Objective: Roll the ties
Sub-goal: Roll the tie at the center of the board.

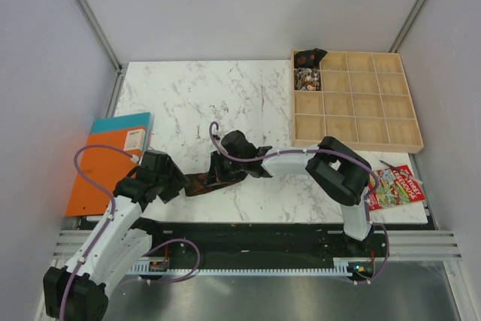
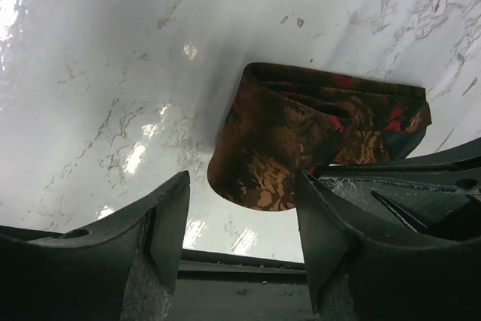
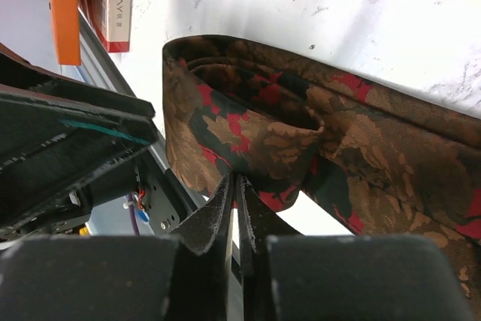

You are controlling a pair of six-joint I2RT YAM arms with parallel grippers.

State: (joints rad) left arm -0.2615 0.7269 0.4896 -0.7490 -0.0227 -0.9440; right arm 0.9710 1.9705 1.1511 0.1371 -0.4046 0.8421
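Pinching the lower edge of the dark brown fabric tie [image 3: 301,133] with the black right gripper [image 3: 234,193], fingers pressed flat together on the cloth. Lying loosely coiled, red and tan pattern outward, on the white marble-look tabletop [image 1: 195,95] near the front edge, between the two arms. Waiting just beside the coil with the black left gripper [image 2: 240,216], fingers spread wide and touching nothing. Judged only partly rolled: open loops, a flat stretch trailing off to one side. Could spring open if let go too soon, given slack layers and slippery cloth. Could also skew into a cone if pulled from one edge, or slide across the smooth top instead of turning.
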